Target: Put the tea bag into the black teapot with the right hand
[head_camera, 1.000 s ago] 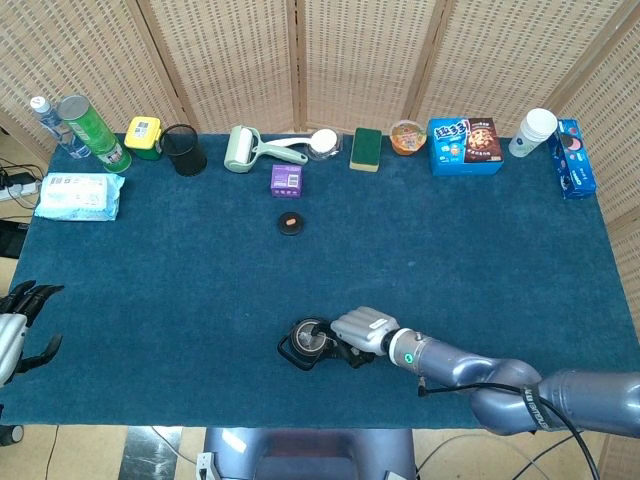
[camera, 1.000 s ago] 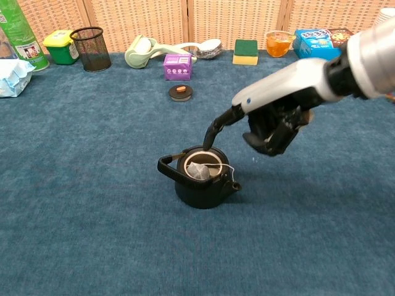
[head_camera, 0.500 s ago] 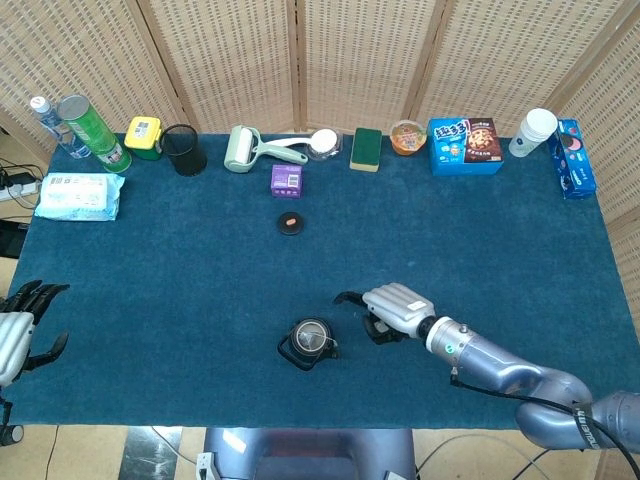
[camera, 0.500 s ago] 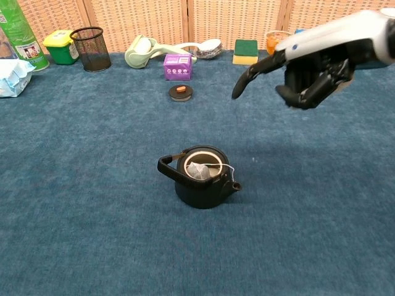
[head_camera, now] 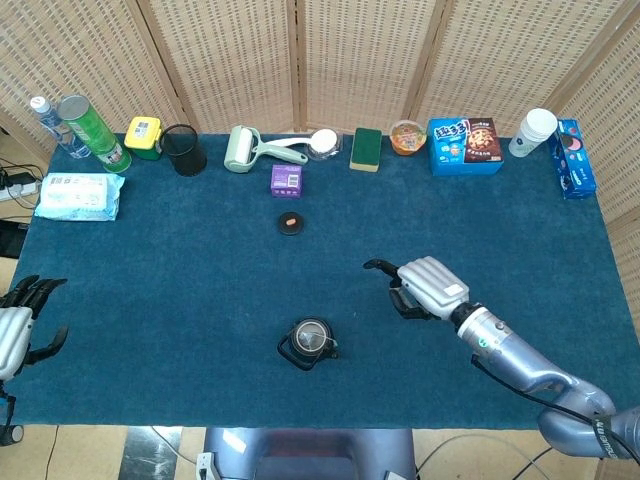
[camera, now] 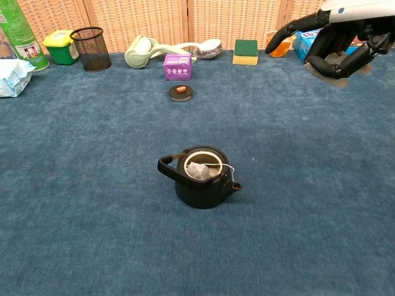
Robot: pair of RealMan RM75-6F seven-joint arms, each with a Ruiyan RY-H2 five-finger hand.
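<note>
Your tea bag (camera: 199, 171) sits inside the black teapot (camera: 200, 183), so your right hand (head_camera: 425, 288) hangs empty at its two o'clock, fingers (camera: 290, 26) loosely spread.

teapot (camera: 200, 177) top: open | nearest obstacle, probably: lid (camera: 180, 92), well apart

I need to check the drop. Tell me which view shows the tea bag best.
The chest view: the tea bag lies inside the open teapot, its string draped over the rim. In the head view the teapot is small, and its contents are only a pale patch.
</note>
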